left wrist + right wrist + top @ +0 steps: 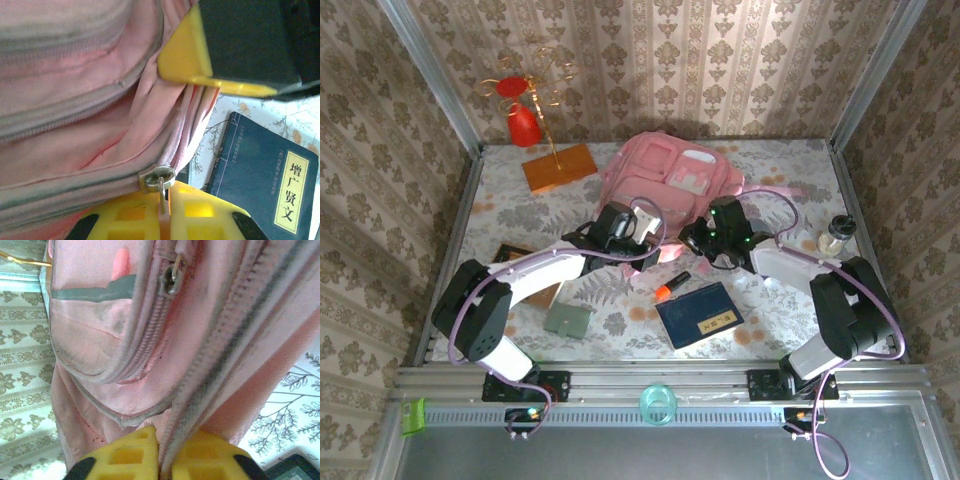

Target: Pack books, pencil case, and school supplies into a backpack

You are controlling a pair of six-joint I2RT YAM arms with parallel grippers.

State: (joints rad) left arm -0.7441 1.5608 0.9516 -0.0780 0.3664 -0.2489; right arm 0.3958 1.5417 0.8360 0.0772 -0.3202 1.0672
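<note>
Backpack [670, 180] lies at rear centre of the table [790, 340], zip closed, interior hidden. Left gripper [164, 212] fingers pinch its zipper pull [158, 180]; right gripper [167, 450] fingers are pressed together on a backpack seam. Navy book [700, 315] and marker [672, 285] lie loose in front, near both arms.

Both arms stretch forward and angle inward. The left hand [638, 228] and right hand [712, 232] sit near each other, each pinched shut on the backpack [665, 172].
</note>
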